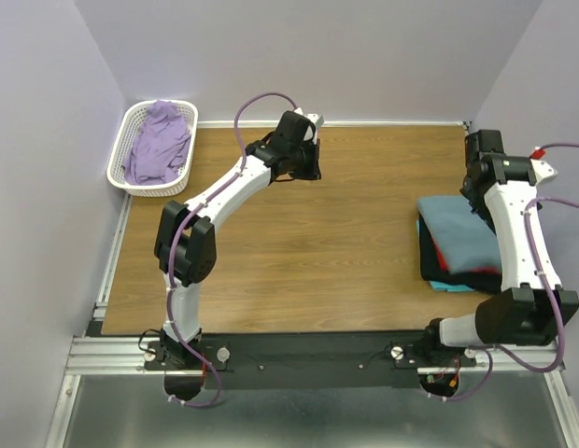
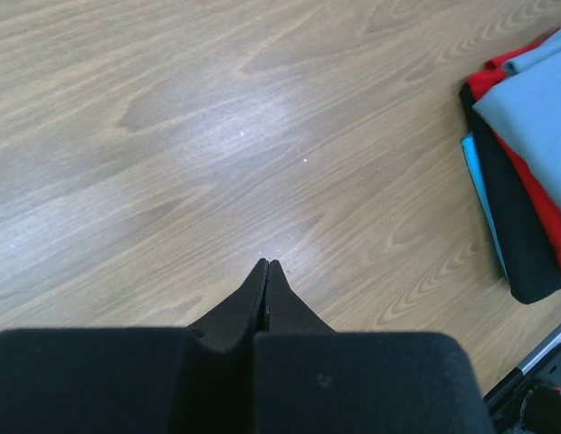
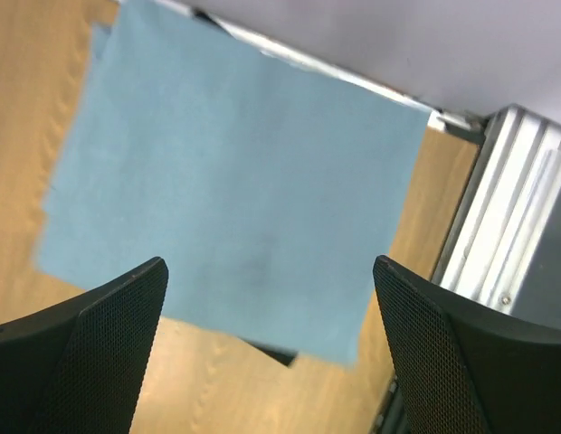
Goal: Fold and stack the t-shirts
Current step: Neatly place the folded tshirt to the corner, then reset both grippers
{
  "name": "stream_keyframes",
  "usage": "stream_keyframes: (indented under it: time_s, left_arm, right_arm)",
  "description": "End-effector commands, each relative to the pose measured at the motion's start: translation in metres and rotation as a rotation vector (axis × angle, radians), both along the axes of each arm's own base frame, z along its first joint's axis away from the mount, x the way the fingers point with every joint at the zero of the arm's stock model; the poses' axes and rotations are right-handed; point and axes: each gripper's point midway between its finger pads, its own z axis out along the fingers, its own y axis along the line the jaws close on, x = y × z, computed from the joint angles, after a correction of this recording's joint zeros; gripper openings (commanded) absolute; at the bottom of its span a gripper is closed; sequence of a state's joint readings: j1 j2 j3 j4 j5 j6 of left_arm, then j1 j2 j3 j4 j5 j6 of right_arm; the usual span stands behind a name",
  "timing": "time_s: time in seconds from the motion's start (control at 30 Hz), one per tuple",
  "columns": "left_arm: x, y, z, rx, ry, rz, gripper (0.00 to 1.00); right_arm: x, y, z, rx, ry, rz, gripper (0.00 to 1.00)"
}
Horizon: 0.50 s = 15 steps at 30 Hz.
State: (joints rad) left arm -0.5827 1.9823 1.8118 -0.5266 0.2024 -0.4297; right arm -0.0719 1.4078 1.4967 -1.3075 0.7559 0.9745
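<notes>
Pale lavender walls [image 1: 364, 56] close the far, left and right sides. An aluminium rail [image 1: 299, 350] runs along the near edge. The wood-grain table [image 1: 317, 243] is bare through the middle, with plenty of open room between my two arms.

A white lattice basket [image 1: 145, 189] sits in the far left corner with crumpled purple cloth [image 1: 159, 145] inside.

The folded stack is at the right edge, close to the right wall and the side rail. The blue-grey t-shirt [image 1: 458, 238] is on top, lying flat but askew. Under it are the red t-shirt [image 2: 534, 194], then a black shirt [image 2: 511, 226], with the turquoise t-shirt [image 2: 475, 172] at the bottom. Only thin edges of the lower three show. The stack's near corners come close to the near table edge.

My left gripper [image 2: 267, 264] is out over the far middle of the table. Its fingers are pressed together, tips touching, with nothing between them. It is above bare wood, well apart from both the stack and the basket.

My right gripper [image 3: 269, 262] hangs over the stack with its fingers spread wide and nothing in them. The blue-grey top layer fills the gap in the wrist view. The fingertips do not touch the cloth.
</notes>
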Motion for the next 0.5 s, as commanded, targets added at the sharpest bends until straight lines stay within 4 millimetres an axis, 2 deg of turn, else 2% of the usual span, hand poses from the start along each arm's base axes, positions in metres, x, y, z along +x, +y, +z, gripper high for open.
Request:
stream_keyframes:
  time_s: [0.0, 0.07, 0.1, 0.13, 0.23, 0.27, 0.3, 0.33, 0.37, 0.43, 0.47]
  left_arm:
    - [-0.014, -0.004, 0.024, -0.044, -0.041, -0.045, 0.00]
    - [-0.021, -0.002, 0.020, -0.048, -0.033, -0.052, 0.00]
    - [-0.021, -0.003, 0.025, -0.059, -0.042, -0.053, 0.00]
    - [-0.024, -0.002, 0.022, -0.059, -0.034, -0.056, 0.00]
    - [-0.030, 0.002, 0.024, -0.065, -0.040, -0.052, 0.00]
    - [-0.031, 0.004, 0.023, -0.061, -0.041, -0.049, 0.00]
    - [-0.033, 0.006, 0.030, -0.067, -0.055, -0.046, 0.00]
    - [-0.035, 0.008, 0.028, -0.062, -0.056, -0.042, 0.00]
    - [-0.037, 0.011, 0.035, -0.069, -0.072, -0.038, 0.00]
    - [-0.040, 0.018, 0.037, -0.058, -0.085, -0.028, 0.00]
    - [-0.041, 0.021, 0.038, -0.052, -0.093, -0.020, 0.00]
  right_arm:
    - [-0.045, 0.010, -0.011, 0.053, 0.048, -0.003, 1.00]
    - [-0.055, 0.019, -0.014, 0.101, 0.017, 0.024, 1.00]
    - [-0.053, 0.022, -0.015, 0.115, 0.001, 0.050, 1.00]
    - [-0.051, 0.025, -0.015, 0.119, -0.001, 0.103, 1.00]
    - [-0.036, 0.037, -0.012, 0.161, -0.086, 0.202, 1.00]
    - [-0.022, 0.047, -0.009, 0.203, -0.145, 0.254, 1.00]
    - [-0.018, 0.052, -0.014, 0.225, -0.154, 0.286, 1.00]
    - [-0.015, 0.057, -0.012, 0.235, -0.176, 0.331, 1.00]
    - [0.000, 0.070, -0.008, 0.280, -0.237, 0.394, 1.00]
    - [0.010, 0.082, -0.014, 0.317, -0.256, 0.471, 1.00]
    - [0.022, 0.093, -0.012, 0.346, -0.296, 0.523, 1.00]
